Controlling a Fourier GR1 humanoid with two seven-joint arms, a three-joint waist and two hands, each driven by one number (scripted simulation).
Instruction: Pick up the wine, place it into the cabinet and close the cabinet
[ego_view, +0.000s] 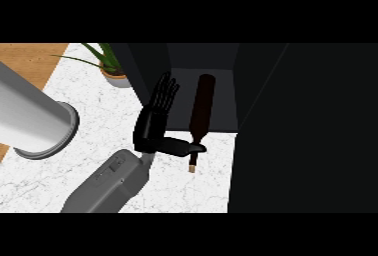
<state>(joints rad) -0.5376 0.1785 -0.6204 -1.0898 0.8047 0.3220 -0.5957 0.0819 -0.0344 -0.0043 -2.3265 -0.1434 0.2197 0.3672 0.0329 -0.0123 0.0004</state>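
The wine bottle (201, 112) lay on its side with its base inside the dark cabinet (207, 65) and its neck pointing back out over the marble counter (88, 125), the pale cap end nearest the robot. Its long axis ran nearly straight away from the robot, into the cabinet's mouth. The left hand (153, 122) was just beside the bottle, on its left as seen from the head. Its fingers (165, 92) were straight and held close together, lying along the bottle's length without curling round it, while the thumb (184, 148) reached sideways to touch or nearly touch the neck; whether it pressed there could not be told. So the bottle lay to the thumb side of the palm, parallel to the fingers.

The open cabinet door (303, 125) stood as a tall dark panel at the right of the view, on the far side of the bottle from the hand. A potted plant (111, 67) stood near the cabinet's left wall. A grey forearm (33, 117) crossed the left of the view; the right hand did not show

The bottle probably wanted a further push along its own axis, since the neck was not yet inside
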